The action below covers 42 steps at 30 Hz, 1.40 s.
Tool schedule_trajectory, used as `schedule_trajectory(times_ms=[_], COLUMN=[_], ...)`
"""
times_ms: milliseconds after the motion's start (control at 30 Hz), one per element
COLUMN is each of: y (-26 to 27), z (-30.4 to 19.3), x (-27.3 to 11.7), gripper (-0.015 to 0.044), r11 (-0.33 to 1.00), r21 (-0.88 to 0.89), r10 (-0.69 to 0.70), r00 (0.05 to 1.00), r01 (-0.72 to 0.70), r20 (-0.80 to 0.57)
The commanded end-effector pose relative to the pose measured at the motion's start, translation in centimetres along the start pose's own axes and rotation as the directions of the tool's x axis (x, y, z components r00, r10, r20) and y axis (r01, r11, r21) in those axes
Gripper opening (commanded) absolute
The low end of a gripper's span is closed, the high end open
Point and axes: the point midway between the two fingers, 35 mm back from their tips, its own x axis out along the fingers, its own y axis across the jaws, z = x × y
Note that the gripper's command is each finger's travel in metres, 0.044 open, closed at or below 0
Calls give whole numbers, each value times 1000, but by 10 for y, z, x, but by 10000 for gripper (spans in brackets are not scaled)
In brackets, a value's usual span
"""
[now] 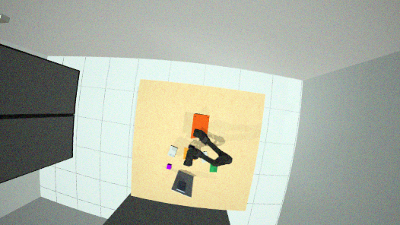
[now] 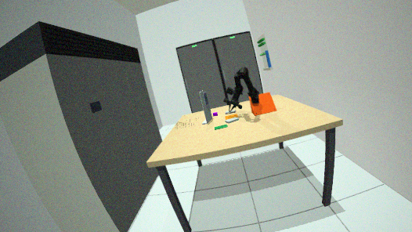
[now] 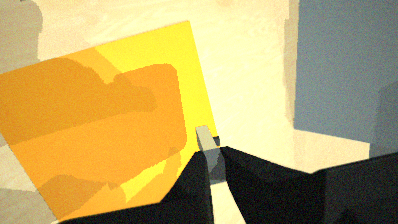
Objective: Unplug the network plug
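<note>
Gripper [image 1: 187,164] [image 2: 230,110] [image 3: 211,157] clamped on plug [image 3: 206,140]. Centre plug over orange sq. [image 1: 185,153] [image 2: 232,117] [image 3: 100,125], lower slowly w/o tilting, release only once plug's flat on desk [image 1: 160,102] [image 2: 251,133] [image 3: 250,60].

The arm [image 1: 217,150] [image 2: 243,74] is matte black along its full visible length, without visible colour variation. Its slender links join at thicker, rounded elbow and shoulder housings. The pincer [image 1: 188,163] [image 2: 231,110] [image 3: 211,157] is also black; its fingers are angular, with flat facets, and taper toward narrow tips. Surface finish reads as dull. Screws, cables and lettering cannot be resolved at this size.
</note>
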Motion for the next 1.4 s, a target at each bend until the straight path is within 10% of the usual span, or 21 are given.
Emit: schedule_trajectory(times_ms=[0, 1367], y=[3, 22], z=[-1, 4], x=[3, 24], gripper=[0, 0], r11=[1000, 1000], r21=[9, 12], r10=[3, -1], r00=[1000, 1000], r01=[-3, 1], r20=[-4, 3])
